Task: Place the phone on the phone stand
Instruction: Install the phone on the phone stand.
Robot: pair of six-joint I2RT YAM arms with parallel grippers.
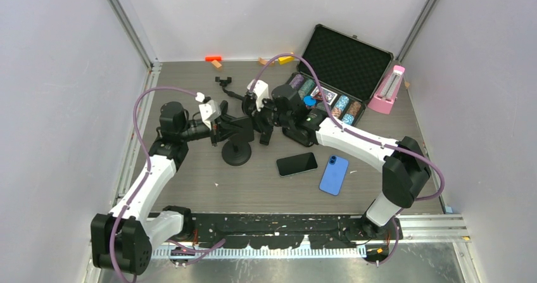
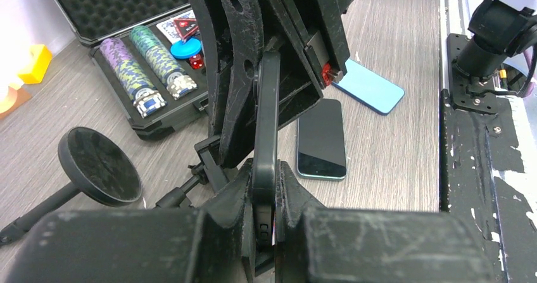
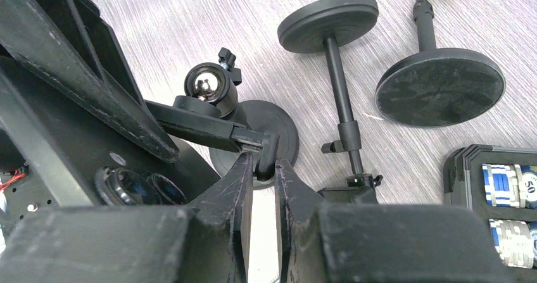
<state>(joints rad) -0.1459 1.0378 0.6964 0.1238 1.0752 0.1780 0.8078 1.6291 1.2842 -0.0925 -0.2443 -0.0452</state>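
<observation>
Wood-grain table [image 1: 209, 182], three phone stands [image 3: 326, 20] [image 3: 440, 83] [image 3: 278, 128], two phones [image 1: 296, 164] [image 1: 334, 175] flat, left gripper [image 2: 266, 175] clamping phone stand clamp, right gripper [image 3: 265, 166] pinching stand clamp [image 3: 269, 145]

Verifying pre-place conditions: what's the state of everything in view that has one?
left gripper: shut on phone stand clamp
right gripper: shut on the clamp's end
phone stand: upright on its base, no phone in it
black phone: lying flat, not held
blue phone: lying flat, back up, not held
chip case: lid open
</observation>
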